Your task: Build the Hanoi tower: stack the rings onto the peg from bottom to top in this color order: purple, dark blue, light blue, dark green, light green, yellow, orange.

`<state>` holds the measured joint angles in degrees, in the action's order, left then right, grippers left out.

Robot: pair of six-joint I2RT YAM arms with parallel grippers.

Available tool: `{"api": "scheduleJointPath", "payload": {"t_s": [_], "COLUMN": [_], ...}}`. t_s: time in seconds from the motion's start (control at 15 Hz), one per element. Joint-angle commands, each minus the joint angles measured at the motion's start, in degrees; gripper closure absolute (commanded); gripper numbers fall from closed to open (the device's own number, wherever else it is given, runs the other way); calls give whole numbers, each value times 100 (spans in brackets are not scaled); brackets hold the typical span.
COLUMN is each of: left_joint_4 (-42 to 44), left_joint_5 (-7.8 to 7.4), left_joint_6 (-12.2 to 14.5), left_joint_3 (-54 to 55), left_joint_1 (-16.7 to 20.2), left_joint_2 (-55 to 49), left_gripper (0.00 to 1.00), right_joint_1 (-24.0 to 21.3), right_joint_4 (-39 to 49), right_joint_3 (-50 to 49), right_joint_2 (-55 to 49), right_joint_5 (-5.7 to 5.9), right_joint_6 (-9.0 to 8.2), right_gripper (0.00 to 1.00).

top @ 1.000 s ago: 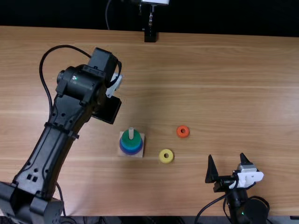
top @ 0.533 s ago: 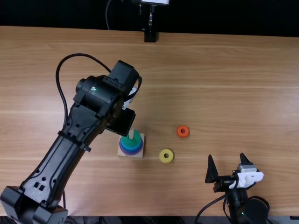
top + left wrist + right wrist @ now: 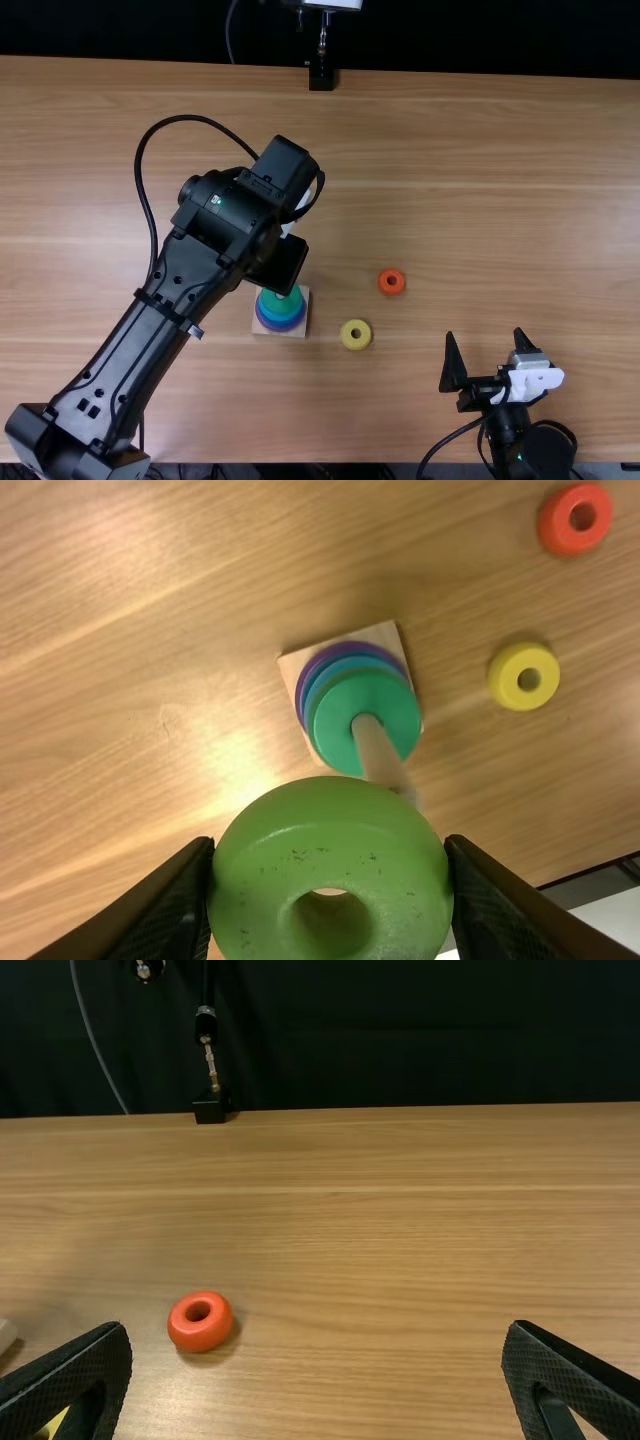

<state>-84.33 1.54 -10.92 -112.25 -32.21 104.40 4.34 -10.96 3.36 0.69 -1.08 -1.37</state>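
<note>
From left to right across the worktop [image 3: 480, 200]: my left arm [image 3: 130, 340] reaches in from the near edge, and its claw [image 3: 278, 265] is closed around the sides of a light green ring [image 3: 330, 815], held up close to the peg [image 3: 375, 748]. I cannot tell whether ring and peg touch. The peg stands on a square wooden base [image 3: 388, 634], with a purple ring [image 3: 301, 692] lowest, blue above it and a dark green ring [image 3: 390, 705] on top. Just beside the base lies a yellow ring [image 3: 356, 334]; near that, slightly farther back, an orange ring [image 3: 391, 282]. Last, my right claw [image 3: 485, 345] is wide apart with nothing between its fingers, at the near edge.
</note>
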Motion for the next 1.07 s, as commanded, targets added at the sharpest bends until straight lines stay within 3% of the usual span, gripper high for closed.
{"api": "scheduleJointPath", "payload": {"t_s": [0.0, 1.0], "left_joint_4": [7, 38], "left_joint_5": [-17, -28], "left_joint_6": [-89, -100], "left_joint_3": [-236, -228], "left_joint_1": [-93, -233], "left_joint_2": [133, 538], "left_gripper": [100, 100], "right_joint_1": [-47, -47], "right_joint_4": [-408, -408], "right_joint_3": [-283, -283], "right_joint_2": [-69, -69], "right_joint_5": [-29, -29], "right_joint_6": [21, 21], "right_gripper": [0, 0]}}
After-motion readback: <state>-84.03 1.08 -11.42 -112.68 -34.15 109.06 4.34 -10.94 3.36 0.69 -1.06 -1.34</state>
